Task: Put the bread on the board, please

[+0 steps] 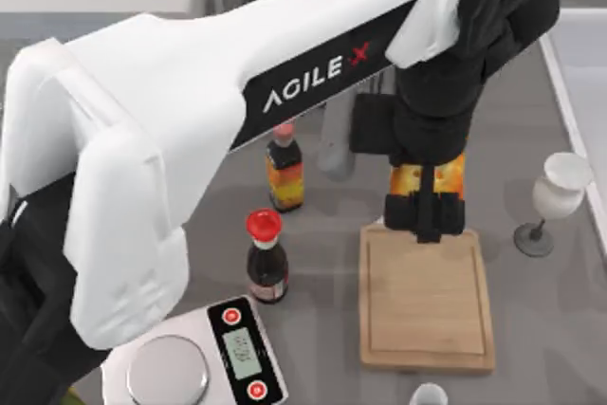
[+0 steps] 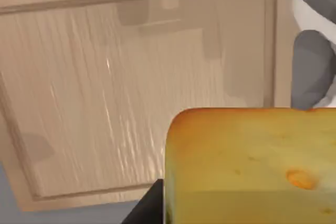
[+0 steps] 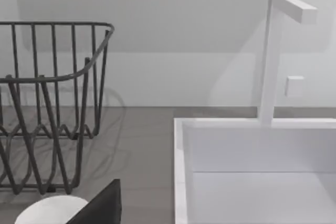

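Bread (image 1: 406, 177) held in the air over the far short edge of the board (image 1: 427, 315), clamped between the fingers of the left gripper (image 1: 426, 213). Orange-yellow block showing on both sides of the dark fingers, above the board's rim, not lying on the wood. From the left wrist, bread (image 2: 252, 166) close up with a browner crust along its upper edge and a small hole in its face, the pale wooden board (image 2: 105, 103) with its raised rim spread out beneath it.

Left arm reaching across the table from the top view's left, white casing and black wrist above the board's far end.

Left of the board, dark sauce bottle with a red cap (image 1: 266, 258); farther back, second bottle with an orange-yellow label (image 1: 285, 170). Grey scale with a round plate (image 1: 204, 358) at the near left, just beside the red-capped bottle. White wine glass (image 1: 555, 201) standing upright right of the board, apart from it. Small white object (image 1: 429, 394) at the near edge, just past the board's near short side.

From the right wrist, dark wire basket (image 3: 47, 108), white sink with a tap (image 3: 262, 145), a dark finger tip (image 3: 102, 205) at the lower edge; right jaws open or shut: cannot tell.
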Controlling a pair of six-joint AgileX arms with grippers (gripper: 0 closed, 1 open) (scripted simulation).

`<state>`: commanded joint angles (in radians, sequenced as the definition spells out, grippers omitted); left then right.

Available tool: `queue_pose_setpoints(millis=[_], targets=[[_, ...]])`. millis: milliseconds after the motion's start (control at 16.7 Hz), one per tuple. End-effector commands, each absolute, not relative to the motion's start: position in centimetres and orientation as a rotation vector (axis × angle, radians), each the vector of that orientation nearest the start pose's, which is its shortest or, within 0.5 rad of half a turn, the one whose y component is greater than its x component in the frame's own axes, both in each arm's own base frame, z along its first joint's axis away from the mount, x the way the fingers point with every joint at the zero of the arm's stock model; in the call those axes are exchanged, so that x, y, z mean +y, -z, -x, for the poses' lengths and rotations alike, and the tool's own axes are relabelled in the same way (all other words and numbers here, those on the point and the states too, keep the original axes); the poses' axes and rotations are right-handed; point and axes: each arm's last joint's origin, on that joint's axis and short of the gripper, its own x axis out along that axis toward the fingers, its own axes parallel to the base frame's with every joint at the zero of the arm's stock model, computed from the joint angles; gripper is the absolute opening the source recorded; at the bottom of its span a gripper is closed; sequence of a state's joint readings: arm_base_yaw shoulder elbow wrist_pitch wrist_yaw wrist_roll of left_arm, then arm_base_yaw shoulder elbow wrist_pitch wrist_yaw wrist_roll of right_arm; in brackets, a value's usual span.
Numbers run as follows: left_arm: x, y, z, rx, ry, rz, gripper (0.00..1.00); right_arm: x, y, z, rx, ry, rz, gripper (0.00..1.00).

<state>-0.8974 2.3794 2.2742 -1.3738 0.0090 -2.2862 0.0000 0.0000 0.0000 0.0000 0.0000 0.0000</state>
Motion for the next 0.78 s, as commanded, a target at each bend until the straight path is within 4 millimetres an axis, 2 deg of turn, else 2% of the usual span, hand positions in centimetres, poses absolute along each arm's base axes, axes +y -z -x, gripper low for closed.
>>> queue_pose_setpoints(millis=[180, 300, 780], targets=[[-38.2, -19.6, -29.2, 1.244, -1.14, 1.19, 0.0, -0.1, -16.0, -10.6, 0.0, 0.0, 0.0, 1.0], [-38.6, -18.8, -28.9, 1.224, -1.185, 1.193, 0.0, -0.1, -16.0, -10.6, 0.0, 0.0, 0.0, 1.0], [-38.6, -18.3, -29.0, 1.219, -1.196, 1.196, 0.0, -0.1, -16.0, -10.6, 0.0, 0.0, 0.0, 1.0]])
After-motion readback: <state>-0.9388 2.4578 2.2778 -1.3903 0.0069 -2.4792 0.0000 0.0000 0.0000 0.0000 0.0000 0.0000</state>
